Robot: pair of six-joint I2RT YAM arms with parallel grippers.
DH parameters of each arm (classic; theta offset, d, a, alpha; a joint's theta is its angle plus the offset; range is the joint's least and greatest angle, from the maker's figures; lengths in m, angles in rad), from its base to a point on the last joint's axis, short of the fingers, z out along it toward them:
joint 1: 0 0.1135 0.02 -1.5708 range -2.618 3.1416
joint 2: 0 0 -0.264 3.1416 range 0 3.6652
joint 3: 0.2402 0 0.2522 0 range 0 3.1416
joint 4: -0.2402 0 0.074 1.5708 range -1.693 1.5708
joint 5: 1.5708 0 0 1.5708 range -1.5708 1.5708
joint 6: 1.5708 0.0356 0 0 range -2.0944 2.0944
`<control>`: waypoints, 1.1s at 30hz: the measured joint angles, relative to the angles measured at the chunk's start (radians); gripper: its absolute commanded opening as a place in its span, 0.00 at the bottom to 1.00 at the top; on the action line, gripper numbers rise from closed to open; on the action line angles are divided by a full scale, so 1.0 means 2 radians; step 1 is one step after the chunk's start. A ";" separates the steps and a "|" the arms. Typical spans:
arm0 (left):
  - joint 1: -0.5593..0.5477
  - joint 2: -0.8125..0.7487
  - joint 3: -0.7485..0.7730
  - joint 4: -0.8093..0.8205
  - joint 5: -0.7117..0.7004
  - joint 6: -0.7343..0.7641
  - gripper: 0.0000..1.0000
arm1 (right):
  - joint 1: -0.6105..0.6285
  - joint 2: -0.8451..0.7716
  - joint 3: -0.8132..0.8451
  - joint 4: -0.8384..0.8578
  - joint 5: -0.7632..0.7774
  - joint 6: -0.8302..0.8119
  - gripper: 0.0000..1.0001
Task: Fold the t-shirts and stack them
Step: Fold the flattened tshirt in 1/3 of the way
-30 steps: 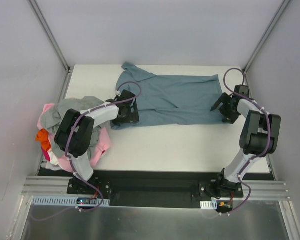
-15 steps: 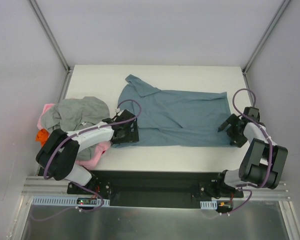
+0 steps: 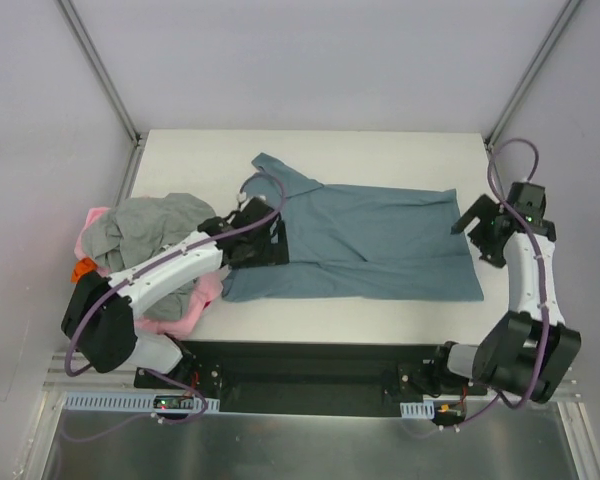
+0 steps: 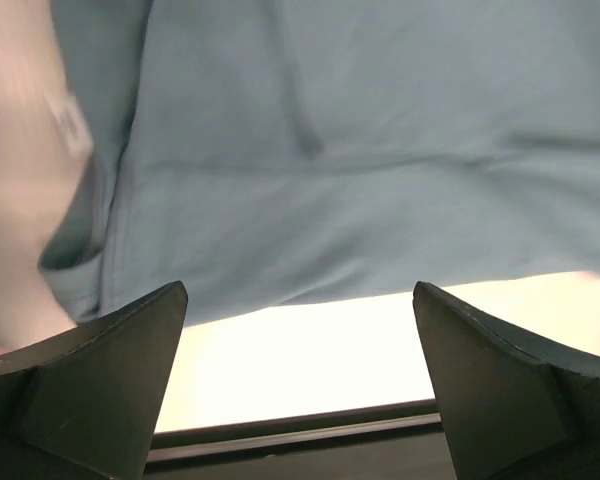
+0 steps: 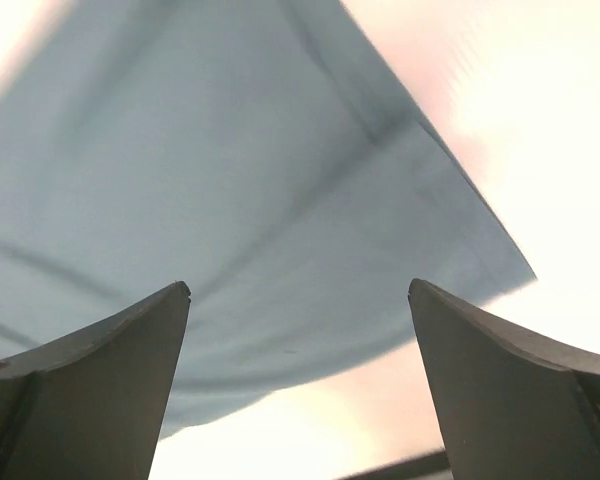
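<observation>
The slate-blue t-shirt (image 3: pixel 370 245) lies spread flat across the white table (image 3: pixel 380 150), collar at the far left, hem at the right end. My left gripper (image 3: pixel 268 243) hovers open over its left part. In the left wrist view the shirt (image 4: pixel 360 160) fills the top and nothing sits between the open gripper (image 4: pixel 300 300). My right gripper (image 3: pixel 477 235) stands open at the shirt's right edge. The right wrist view shows that gripper (image 5: pixel 300 290) empty above a corner of the shirt (image 5: pixel 230 200). Grey (image 3: pixel 145 225), pink (image 3: pixel 185 305) and orange (image 3: pixel 83 268) t-shirts lie heaped at the left.
The heap hangs over the table's left edge beside the left arm. A black rail (image 3: pixel 310 365) with both arm bases runs along the near edge. Metal posts (image 3: pixel 100 70) and walls close in the table's sides and back.
The blue shirt has slid toward the near edge and to the right and lies flatter. Both grippers have risen; the right arm now reaches farther out.
</observation>
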State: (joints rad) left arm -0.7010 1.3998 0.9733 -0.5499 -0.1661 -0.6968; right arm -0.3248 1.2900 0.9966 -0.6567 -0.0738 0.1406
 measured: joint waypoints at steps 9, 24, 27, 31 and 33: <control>0.000 -0.004 0.118 0.007 -0.056 -0.094 0.81 | 0.166 -0.087 0.098 -0.007 0.005 0.018 0.96; 0.011 0.117 0.072 0.022 -0.092 -0.270 0.70 | 0.201 -0.043 0.068 -0.035 0.030 0.034 0.96; 0.014 0.127 0.069 0.037 -0.090 -0.277 0.65 | 0.201 -0.033 0.068 -0.041 0.036 0.034 0.96; 0.015 0.147 0.069 0.052 -0.082 -0.285 0.64 | 0.201 -0.019 0.068 -0.047 0.041 0.034 0.96; 0.017 0.156 0.069 0.056 -0.075 -0.288 0.61 | 0.201 -0.016 0.069 -0.050 0.043 0.034 0.96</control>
State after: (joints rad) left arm -0.6666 1.7123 1.1118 -0.4389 -0.3164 -1.2724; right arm 0.0772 1.2579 1.1347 -0.7570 0.0124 0.2085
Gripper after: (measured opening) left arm 0.643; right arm 0.965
